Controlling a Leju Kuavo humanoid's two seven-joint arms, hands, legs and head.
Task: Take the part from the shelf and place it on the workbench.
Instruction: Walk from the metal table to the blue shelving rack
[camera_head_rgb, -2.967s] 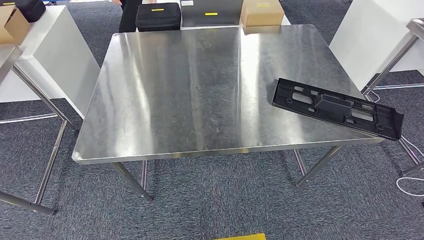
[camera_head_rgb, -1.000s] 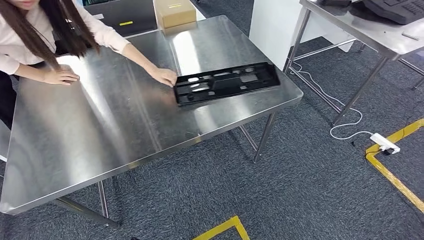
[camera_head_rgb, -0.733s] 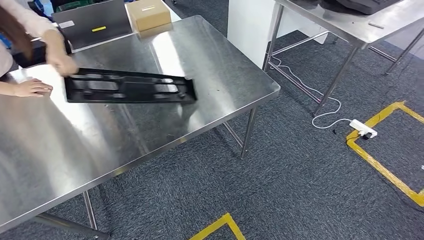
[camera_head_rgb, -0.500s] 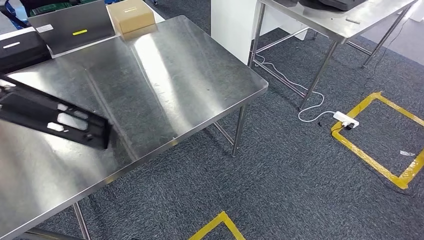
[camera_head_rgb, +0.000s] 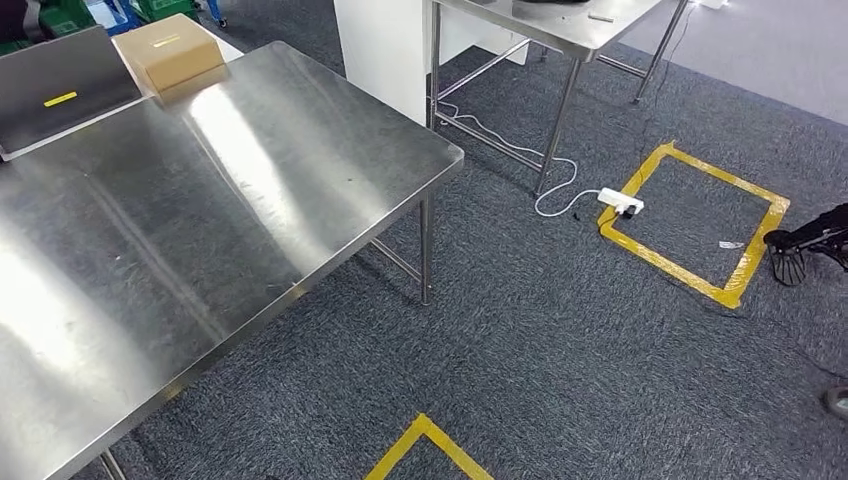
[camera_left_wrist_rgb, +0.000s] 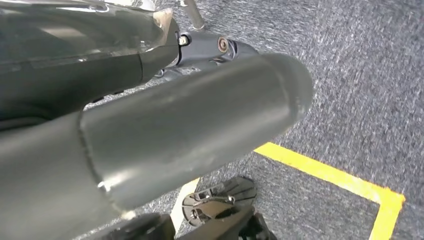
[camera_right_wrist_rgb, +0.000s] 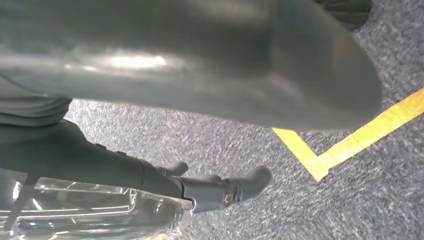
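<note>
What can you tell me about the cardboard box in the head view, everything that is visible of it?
The cardboard box is small, plain brown and shut, with a short yellow label on its top face. It looks like ordinary corrugated card, undamaged. It rests flat on a white table just beyond the far edge of the steel table, whose shiny top mirrors its side. A grey panel with a yellow mark lies beside it; whether they touch cannot be told. Nothing lies on the box.
</note>
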